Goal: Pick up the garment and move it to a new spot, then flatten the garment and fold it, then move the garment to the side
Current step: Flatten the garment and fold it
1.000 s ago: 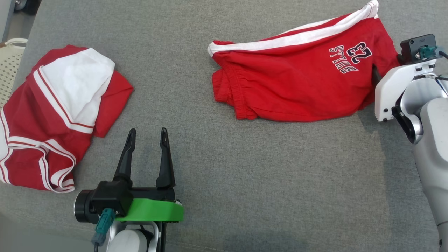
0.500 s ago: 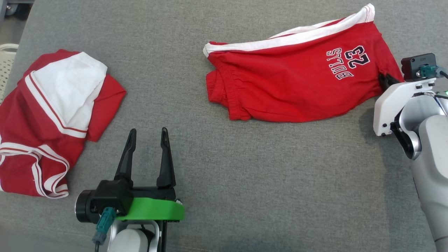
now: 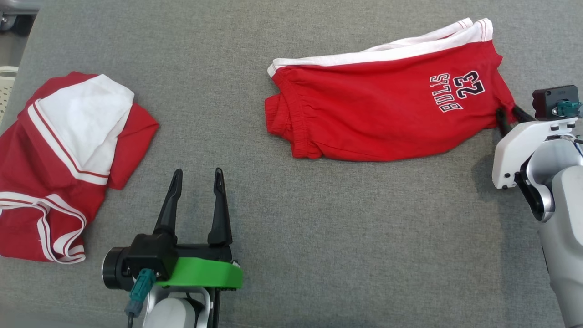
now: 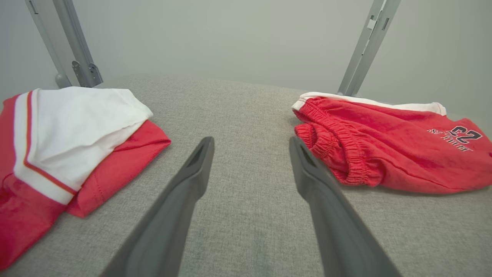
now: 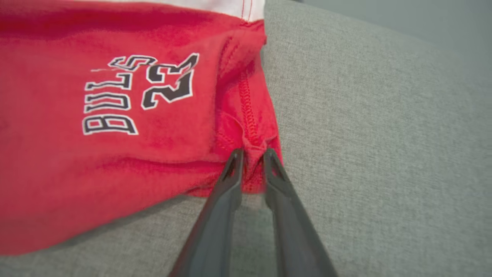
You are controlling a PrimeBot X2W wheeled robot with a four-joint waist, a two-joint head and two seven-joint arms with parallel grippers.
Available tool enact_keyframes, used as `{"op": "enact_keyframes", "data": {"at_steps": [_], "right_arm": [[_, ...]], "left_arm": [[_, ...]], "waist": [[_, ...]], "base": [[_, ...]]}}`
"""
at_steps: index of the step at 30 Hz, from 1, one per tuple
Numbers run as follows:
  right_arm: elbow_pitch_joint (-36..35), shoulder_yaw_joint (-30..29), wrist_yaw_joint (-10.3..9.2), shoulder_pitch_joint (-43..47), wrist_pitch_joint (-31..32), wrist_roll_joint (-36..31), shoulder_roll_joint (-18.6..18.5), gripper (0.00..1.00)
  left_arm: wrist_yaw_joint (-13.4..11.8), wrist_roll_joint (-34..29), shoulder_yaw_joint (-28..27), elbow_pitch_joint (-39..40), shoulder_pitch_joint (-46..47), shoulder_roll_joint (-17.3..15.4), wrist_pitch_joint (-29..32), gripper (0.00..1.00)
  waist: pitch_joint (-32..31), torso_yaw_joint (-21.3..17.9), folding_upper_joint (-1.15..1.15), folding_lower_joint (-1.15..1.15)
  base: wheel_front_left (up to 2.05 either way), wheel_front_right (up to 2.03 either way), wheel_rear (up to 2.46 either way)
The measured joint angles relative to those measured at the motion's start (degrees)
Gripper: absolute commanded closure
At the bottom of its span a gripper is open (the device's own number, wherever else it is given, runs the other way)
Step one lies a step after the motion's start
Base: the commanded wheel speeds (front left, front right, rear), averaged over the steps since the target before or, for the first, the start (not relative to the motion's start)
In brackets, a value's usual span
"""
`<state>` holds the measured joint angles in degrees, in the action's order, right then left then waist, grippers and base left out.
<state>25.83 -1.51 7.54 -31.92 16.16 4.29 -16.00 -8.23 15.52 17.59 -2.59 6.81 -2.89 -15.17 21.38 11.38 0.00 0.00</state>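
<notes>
Reaching in from the right, the right gripper [image 5: 251, 154] pinches, jaws narrow, the near corner of the red fabric shorts [image 3: 378, 114] printed BULLS 23; these lie on the grey woven surface [image 3: 319, 228]. The left gripper [image 3: 196, 174] rests wide and empty, well apart; contents of the pale lattice basket [image 3: 5, 86] cannot be told.

I read black, white-edged "BULLS" and "23" on red fabric shorts with white trim [image 3: 378, 114], near leg hem.
</notes>
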Motion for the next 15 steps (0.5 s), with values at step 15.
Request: {"op": "enact_keyframes", "data": {"at_steps": [15], "right_arm": [[2.34, -2.69, 0.0, -0.1, -0.48, -1.23, 1.63, 0.0]], "left_arm": [[0.19, 0.0, 0.38, -0.23, 0.0, 0.0, 0.01, 0.0]], "waist": [[0.2, 0.62, 0.0, 0.0]], "base": [[0.0, 0.0, 0.0]]}}
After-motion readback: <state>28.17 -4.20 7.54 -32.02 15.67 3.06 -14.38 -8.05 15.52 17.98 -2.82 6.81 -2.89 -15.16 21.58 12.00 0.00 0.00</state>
